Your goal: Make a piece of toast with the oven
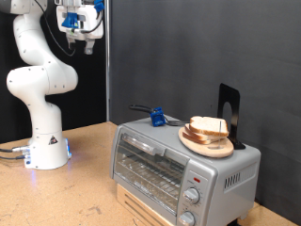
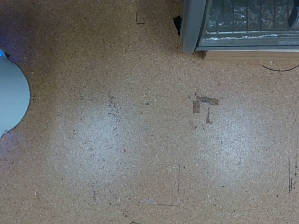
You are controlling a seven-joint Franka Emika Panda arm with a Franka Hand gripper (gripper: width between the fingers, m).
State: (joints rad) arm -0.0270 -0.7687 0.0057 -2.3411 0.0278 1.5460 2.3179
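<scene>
**Arm raised high, bread waiting on top of the oven**

Hanging near the exterior view's top left, the gripper was well above the wooden table and well apart from everything on it. Its fingers were small against the blue-lit hand, but the claw was fully open; nothing showed between them. The white arm's base stood on the table at the exterior view's left.

The oven sat at the exterior view's lower right, its glass door closed, the wire rack visible behind it and round knobs on its right front. On the oven's roof rested a round wooden plate, and the piece of toast lay on that plate among piled slices. A small blue object lay on the roof just beside the plate, and a black stand rose behind it.

The wrist view looked down on bare tabletop, with a corner of the oven at one edge.
</scene>
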